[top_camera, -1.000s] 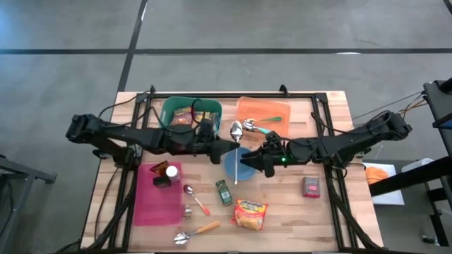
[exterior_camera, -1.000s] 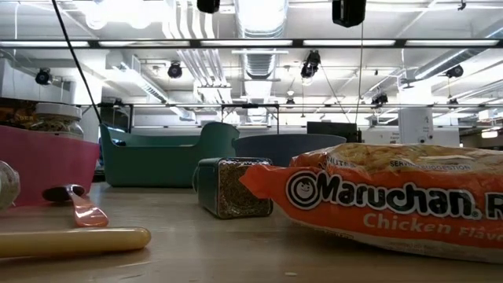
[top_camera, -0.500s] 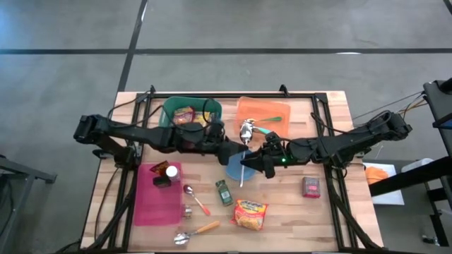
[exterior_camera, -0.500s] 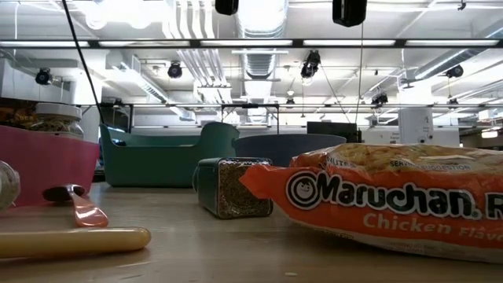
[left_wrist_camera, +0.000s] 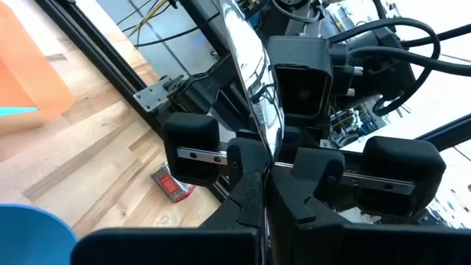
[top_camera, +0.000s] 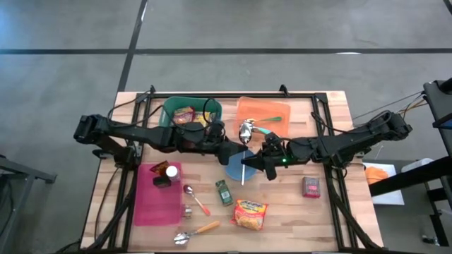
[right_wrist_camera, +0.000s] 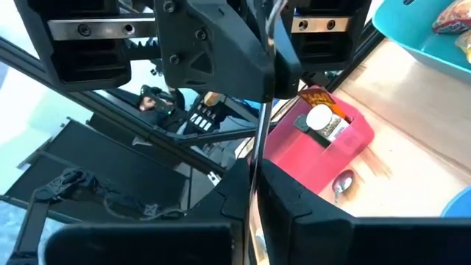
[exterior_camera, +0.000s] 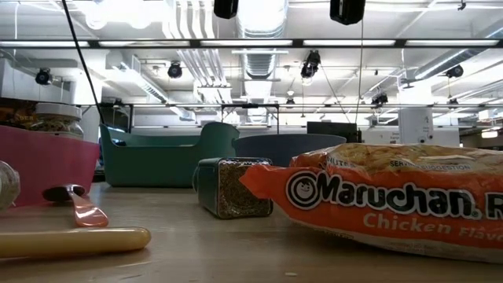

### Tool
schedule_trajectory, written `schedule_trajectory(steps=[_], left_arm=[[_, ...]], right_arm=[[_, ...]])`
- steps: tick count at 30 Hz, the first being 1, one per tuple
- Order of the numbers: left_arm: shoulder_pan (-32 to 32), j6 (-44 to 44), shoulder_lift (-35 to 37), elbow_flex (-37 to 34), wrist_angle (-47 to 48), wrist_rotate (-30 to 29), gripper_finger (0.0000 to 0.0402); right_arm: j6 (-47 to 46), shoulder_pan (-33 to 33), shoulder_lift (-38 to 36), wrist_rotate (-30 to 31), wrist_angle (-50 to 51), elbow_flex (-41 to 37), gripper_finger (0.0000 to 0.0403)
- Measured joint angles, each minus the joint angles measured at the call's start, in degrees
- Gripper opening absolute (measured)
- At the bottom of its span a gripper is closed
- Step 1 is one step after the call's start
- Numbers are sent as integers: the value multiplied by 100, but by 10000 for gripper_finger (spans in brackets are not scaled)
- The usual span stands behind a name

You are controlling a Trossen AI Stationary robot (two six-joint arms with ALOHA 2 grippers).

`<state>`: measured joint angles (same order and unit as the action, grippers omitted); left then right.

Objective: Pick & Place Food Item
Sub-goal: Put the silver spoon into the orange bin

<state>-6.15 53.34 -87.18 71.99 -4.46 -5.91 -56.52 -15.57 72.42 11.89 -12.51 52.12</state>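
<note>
A long silver spoon (top_camera: pixel 244 152) hangs over the blue bowl (top_camera: pixel 233 168) at mid-table, its bowl end (top_camera: pixel 246 130) toward the far edge. My left gripper (top_camera: pixel 237 151) reaches in from the left and is shut on its handle. My right gripper (top_camera: pixel 254 161) reaches in from the right, facing it, also shut on the handle. The food lies untouched: an orange ramen packet (top_camera: pixel 250 214) flat on the table near the front edge, a green spice jar (top_camera: pixel 224 192), a red can (top_camera: pixel 311 186), and packets in the green basket (top_camera: pixel 191 113). My left gripper pinches the spoon's handle (left_wrist_camera: pixel 266 151) near its bowl end between its two fingers (left_wrist_camera: pixel 246 193). It comes in level from the table's left, across the handle. The spoon is lifted clear above the blue bowl. My right gripper pinches the same handle (right_wrist_camera: pixel 255 165) between its two fingers (right_wrist_camera: pixel 237 193), close beside the left gripper's hold. It comes in level from the table's right, fingers across the handle. The thin handle runs on past the fingers toward the near side.
An orange board (top_camera: pixel 263 113) with a teal utensil lies at the far right. A pink board (top_camera: pixel 159 196) carries a jar (top_camera: pixel 164 171). Spoons (top_camera: pixel 196 200) and a wooden-handled utensil (top_camera: pixel 196 231) lie near the front edge. A black frame (top_camera: pixel 233 95) rims the table.
My left gripper has carried the spoon a little toward the table's right, up to my right gripper, then held still. The spoon has stayed clear above the blue bowl.
</note>
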Motion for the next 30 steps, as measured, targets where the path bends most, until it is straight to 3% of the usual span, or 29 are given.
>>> schedule_trajectory(steps=[5,10,24,30], left_arm=[[0,1,2,4,8,31,8],[4,28,13,11,-25,216,52],[134,-216,263,11,83,492,218],[260,-497,815,10,972,508,259]], right_arm=[[39,14,0,-23,35,29,10],[171,122,2,-108,272,218,9],[749,645,0,-130,3054,1868,8],[860,1108,-3,-125,4066,2332,8]])
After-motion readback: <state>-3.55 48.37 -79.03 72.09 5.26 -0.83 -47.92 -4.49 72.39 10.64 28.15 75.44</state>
